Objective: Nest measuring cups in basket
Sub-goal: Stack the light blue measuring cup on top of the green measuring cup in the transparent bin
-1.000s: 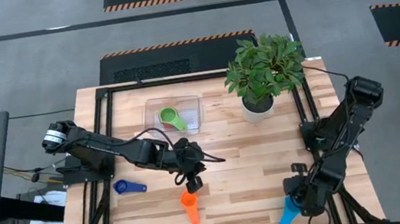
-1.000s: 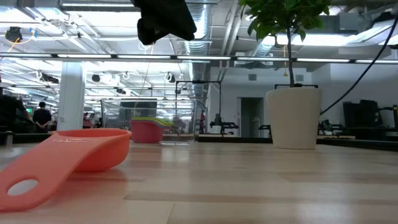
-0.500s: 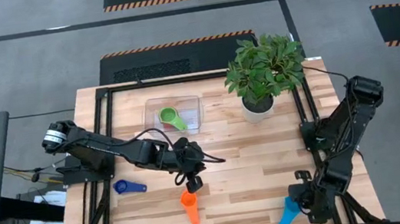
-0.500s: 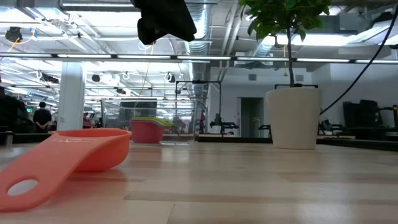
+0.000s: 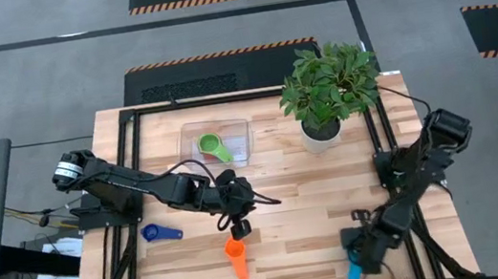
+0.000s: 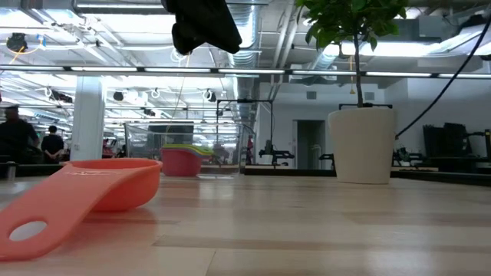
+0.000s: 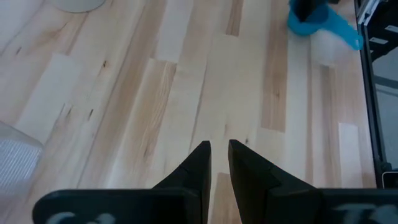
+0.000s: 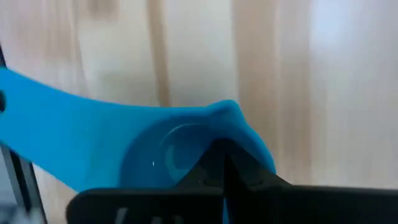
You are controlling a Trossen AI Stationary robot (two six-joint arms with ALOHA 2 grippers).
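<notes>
- The right pincer (image 5: 356,258) sits low at the lower right of the high view, over the light blue measuring cup (image 5: 353,272), which shows only as a sliver beneath it.
- In the right wrist view the pincer's fingertips (image 8: 219,163) are clamped on that cup's rim, the blue bowl and handle filling the frame.
- The left pincer (image 5: 239,227) hovers mid-frame in the high view, just above the orange measuring cup (image 5: 237,258), apart from it; its jaws stand narrow, almost closed, holding nothing.
- The basket (image 5: 242,146) lies at upper centre on the desk (image 5: 297,210), with the green measuring cup (image 5: 212,147) nested inside.
- The dark blue measuring cup (image 5: 159,233) lies at centre left.
- A potted plant (image 5: 327,91) stands to the right of the basket.
</notes>
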